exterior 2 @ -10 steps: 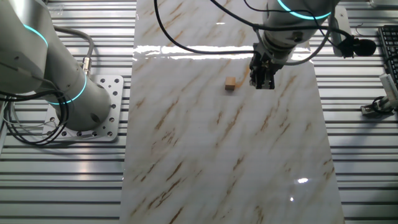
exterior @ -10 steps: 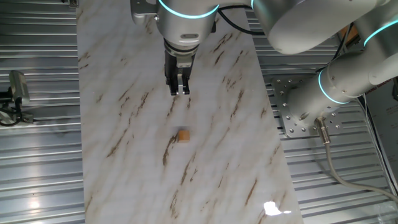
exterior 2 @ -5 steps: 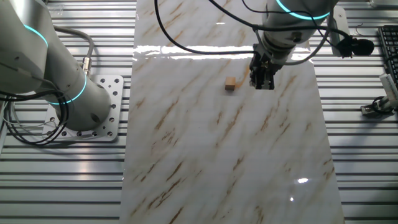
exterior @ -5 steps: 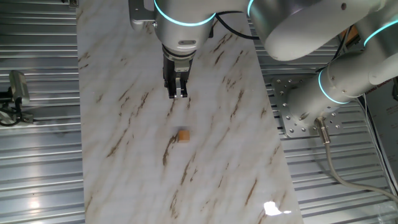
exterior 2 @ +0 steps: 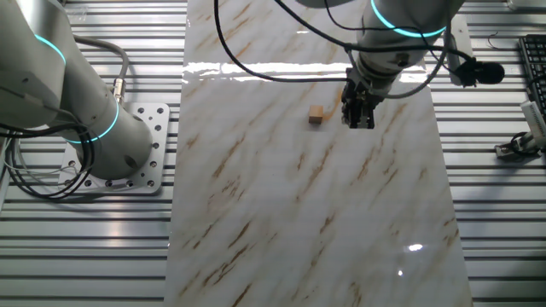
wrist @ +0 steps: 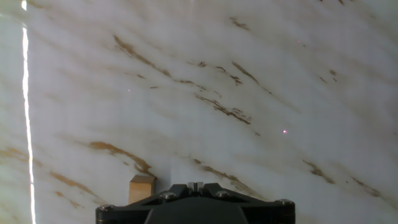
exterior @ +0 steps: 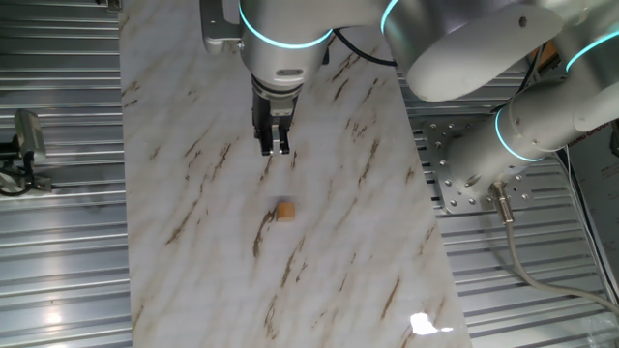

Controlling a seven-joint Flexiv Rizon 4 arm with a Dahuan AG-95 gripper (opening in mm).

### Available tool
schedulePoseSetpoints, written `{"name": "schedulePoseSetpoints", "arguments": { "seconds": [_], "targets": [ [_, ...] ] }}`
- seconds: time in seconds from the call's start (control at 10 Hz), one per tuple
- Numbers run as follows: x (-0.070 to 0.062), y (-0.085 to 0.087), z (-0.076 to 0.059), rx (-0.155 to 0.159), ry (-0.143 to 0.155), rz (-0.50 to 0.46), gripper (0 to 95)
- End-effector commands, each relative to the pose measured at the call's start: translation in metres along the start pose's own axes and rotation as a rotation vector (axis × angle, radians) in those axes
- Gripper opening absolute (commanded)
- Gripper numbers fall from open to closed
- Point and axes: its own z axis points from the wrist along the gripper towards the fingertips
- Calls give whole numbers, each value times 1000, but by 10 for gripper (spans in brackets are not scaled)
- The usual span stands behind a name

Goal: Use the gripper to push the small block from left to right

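Note:
The small block (exterior: pixel 285 210) is a tiny orange-tan cube on the marble slab (exterior: pixel 203 242). It also shows in the other fixed view (exterior 2: pixel 316 115) and at the bottom left of the hand view (wrist: pixel 142 188). My gripper (exterior: pixel 274 147) hangs from the silver-white arm, fingers pressed together, empty, low over the slab. In one fixed view it is above the block in the picture, a clear gap between them. In the other fixed view my gripper (exterior 2: pixel 358 121) is just right of the block. In the hand view only the dark gripper body (wrist: pixel 196 185) shows, with the block to its left.
The slab is edged by ribbed metal table (exterior: pixel 58 251) on both sides. The arm's base plate (exterior: pixel 464 179) and lower link (exterior: pixel 551 116) stand right of the slab. A second silver arm base (exterior 2: pixel 111 145) shows in the other fixed view. A keyboard (exterior 2: pixel 533 60) lies at far right.
My gripper has drifted slightly down in one fixed view, staying shut. The block has not moved.

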Motion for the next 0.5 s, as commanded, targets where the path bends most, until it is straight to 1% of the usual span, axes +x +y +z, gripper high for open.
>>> {"name": "schedulePoseSetpoints", "arguments": {
  "seconds": [0.1, 0.2, 0.3, 0.5],
  "targets": [
    [-1, -1, 8, 1, -6, -1, 0],
    [-1, -1, 11, 1, -7, -1, 0],
    [-1, -1, 19, 3, -19, -2, 0],
    [-1, 0, 26, 1, -26, 3, 0]
  ]
}}
